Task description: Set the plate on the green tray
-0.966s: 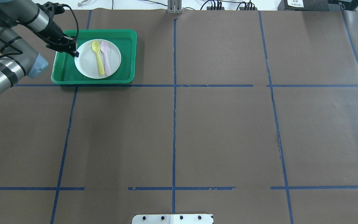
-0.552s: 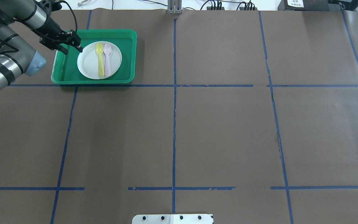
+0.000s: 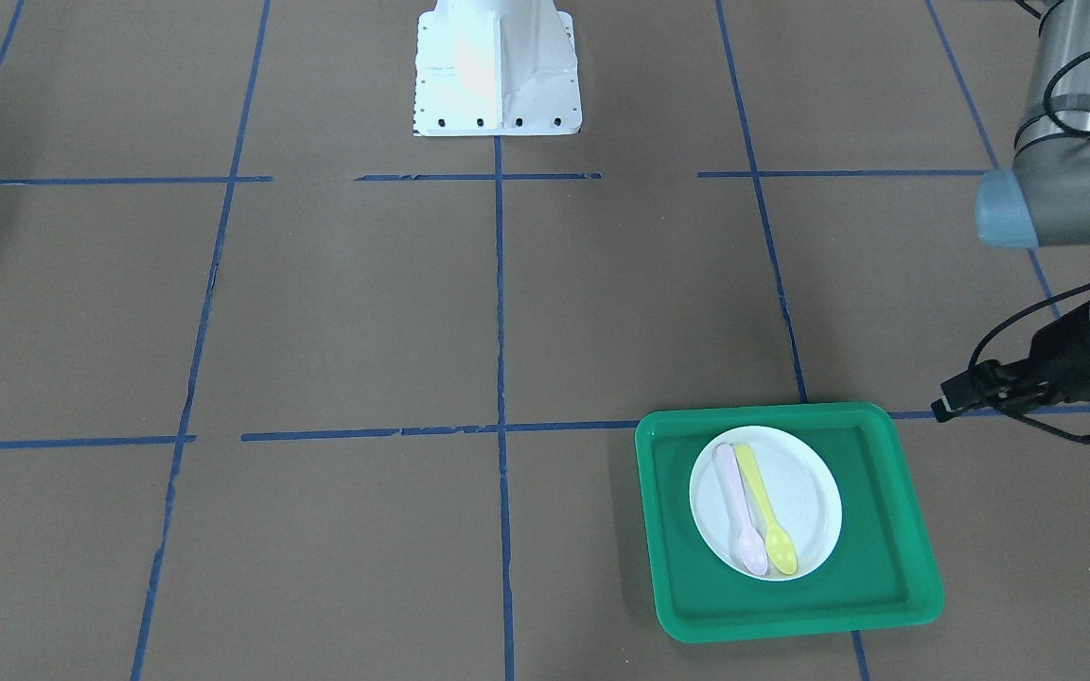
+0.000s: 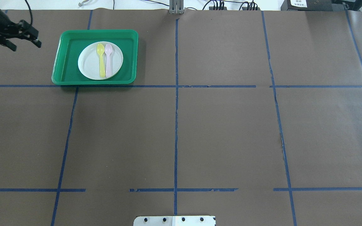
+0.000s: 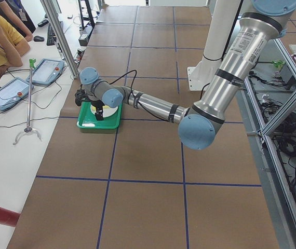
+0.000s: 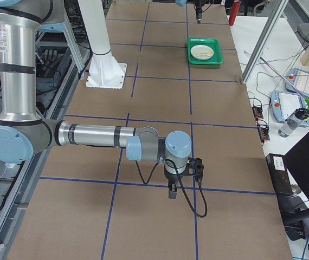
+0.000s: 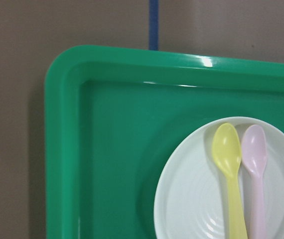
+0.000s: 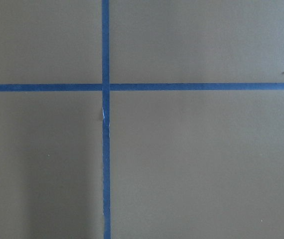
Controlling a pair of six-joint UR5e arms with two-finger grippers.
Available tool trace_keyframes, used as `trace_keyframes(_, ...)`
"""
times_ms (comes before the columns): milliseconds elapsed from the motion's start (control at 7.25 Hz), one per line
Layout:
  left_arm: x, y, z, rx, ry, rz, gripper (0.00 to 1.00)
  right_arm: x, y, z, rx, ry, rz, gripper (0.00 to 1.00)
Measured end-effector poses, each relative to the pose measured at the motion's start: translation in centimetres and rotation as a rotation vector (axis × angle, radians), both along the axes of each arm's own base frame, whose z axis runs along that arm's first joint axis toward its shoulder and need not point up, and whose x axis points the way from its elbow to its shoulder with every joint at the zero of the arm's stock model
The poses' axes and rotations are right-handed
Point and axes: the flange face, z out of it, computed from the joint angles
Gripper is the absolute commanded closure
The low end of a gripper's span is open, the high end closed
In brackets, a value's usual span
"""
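Note:
The white plate [image 4: 88, 62] lies flat inside the green tray [image 4: 66, 62] at the far left of the table, with a yellow spoon [image 4: 101, 59] and a pale pink spoon [image 4: 108, 59] side by side on it. My left gripper [image 4: 25, 45] is open and empty, left of the tray and clear of its rim. It also shows in the front-facing view [image 3: 1028, 430], beside the tray [image 3: 677, 567] and plate [image 3: 800, 492]. The left wrist view shows the tray corner [image 7: 62, 149] and the plate [image 7: 192, 199]. My right gripper [image 6: 180, 181] hovers over bare table far from the tray; it is open.
Brown paper with blue tape lines [image 4: 176, 125] covers the table. The white robot base [image 3: 496, 66] stands at the robot's side. Operators' tablets [image 5: 8, 91] and cables lie on a side table past the table's far edge.
My left gripper let go of the plate's rim and drew back to the left, off the tray. The plate settled flat in the tray.

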Motion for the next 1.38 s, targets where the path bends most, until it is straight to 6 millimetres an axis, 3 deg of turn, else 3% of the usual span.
trace_keyframes(276, -9.0, 8.0, 3.6, 0.079, -0.143, 0.09, 0.0, 0.0, 0.0, 0.0, 0.0, 0.0, 0.0, 0.0)
trace_keyframes(552, -18.8, 15.1, 9.3, 0.152, -0.205, 0.156, 0.0, 0.0, 0.0, 0.0, -0.001, 0.0, 0.0, 0.0)
trace_keyframes(690, -22.3, 18.0, 12.2, 0.15, -0.21, 0.16, 0.0, 0.0, 0.0, 0.0, -0.001, -0.001, 0.0, 0.0)
trace_keyframes(966, -24.6, 22.1, 15.9, 0.104, -0.197, 0.153, 0.0, 0.0, 0.0, 0.0, -0.001, -0.001, 0.0, 0.0)
trace_keyframes(1379, -24.2, 25.7, 18.5, 0.04, -0.103, 0.142, 0.0, 0.0, 0.0, 0.0, -0.001, 0.0, 0.0, 0.0)
